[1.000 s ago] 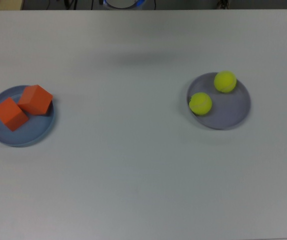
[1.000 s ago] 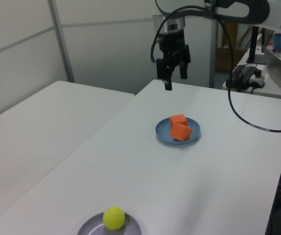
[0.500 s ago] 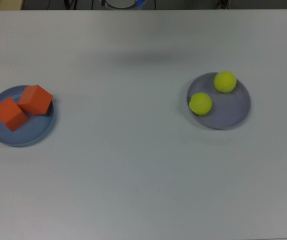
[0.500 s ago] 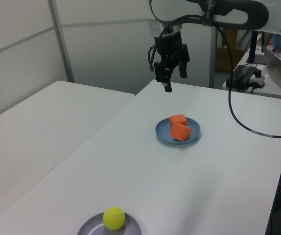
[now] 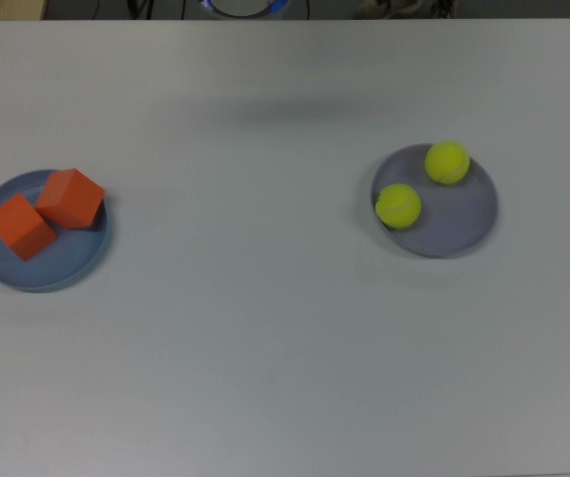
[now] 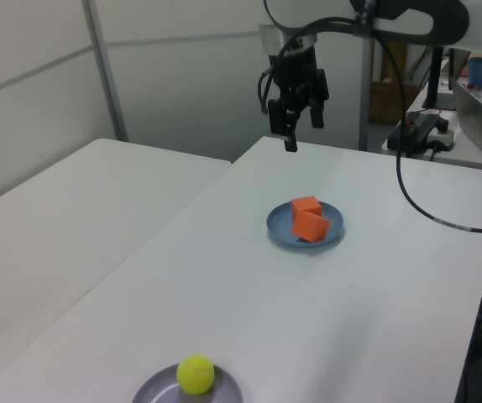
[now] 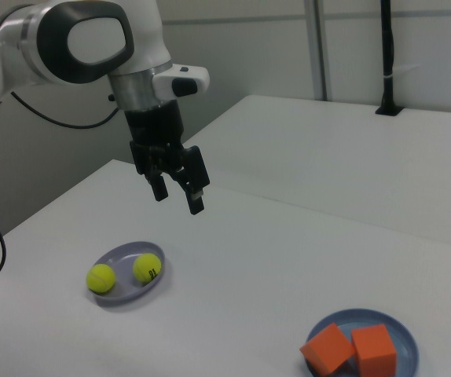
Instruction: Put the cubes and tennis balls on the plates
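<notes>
Jaws hanging apart, gripping nothing, high above the table (image 5: 265,328).
Gripper (image 7: 177,193) hovering empty; cubes (image 5: 45,212) sitting touching on blue plate (image 5: 62,270), balls (image 5: 422,184) resting on lavender plate (image 5: 464,224).

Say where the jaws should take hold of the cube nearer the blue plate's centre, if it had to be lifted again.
Probably from straight above, jaws across two opposite flat side faces of that orange cube. It sits rotated on the blue plate, and one corner touches the other cube, so choose the pair of faces clear of that contact. The gripper hangs open above the table, holding nothing.
</notes>
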